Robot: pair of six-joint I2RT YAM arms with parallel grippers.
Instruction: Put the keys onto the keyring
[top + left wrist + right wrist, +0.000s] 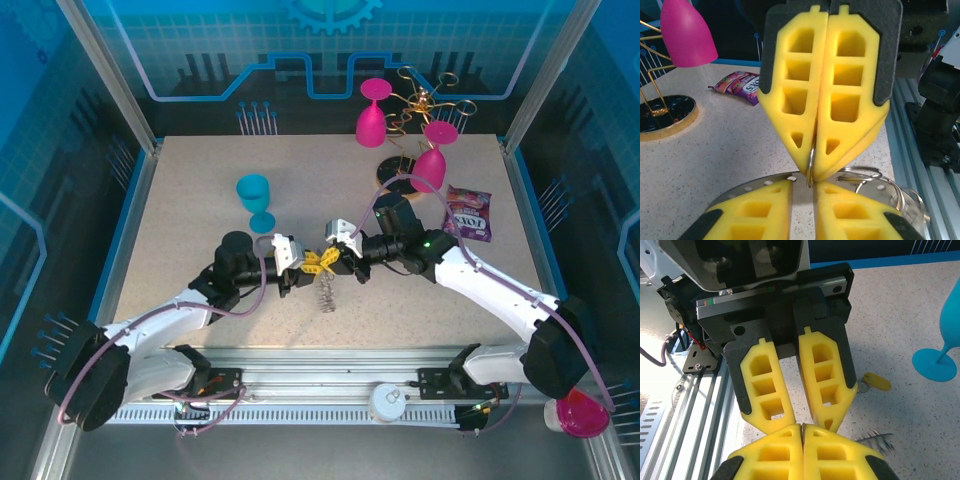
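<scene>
- In the top view, the left arm (165, 325) runs from the lower left corner up towards the middle of the worktop (180, 220). Its forearm is low and its wrist points right.
- A blue goblet (256, 200) stands upright above that wrist, apart from it.
- The left gripper (308, 265) sits at frame centre, tip to tip with the other gripper. Its jaws stand slightly apart. The left wrist view shows bare worktop in the narrow gap between its yellow fingers (755, 212), and nothing is visibly clamped there.
- The right gripper (330, 264) faces left, its jaws pressed together on a thin wire loop (810, 161) that pokes out between their tips. That loop belongs to the keyring.
- The keyring (327, 297) hangs in the air just below the two meeting grippers. Its wire coils appear at the lower right of both wrist views.
- The key (877, 382), with its yellow head, lies right of centre in the right wrist view, just beside a finger of the left gripper. Whether they touch is unclear.
- The right arm (490, 285) reaches from the lower right corner up and leftwards, its wrist level with the left one.
- At the upper right, a gold wire stand (420, 100) holds pink goblets (372, 113). A candy packet (467, 212) lies flat on the worktop near the right arm.
</scene>
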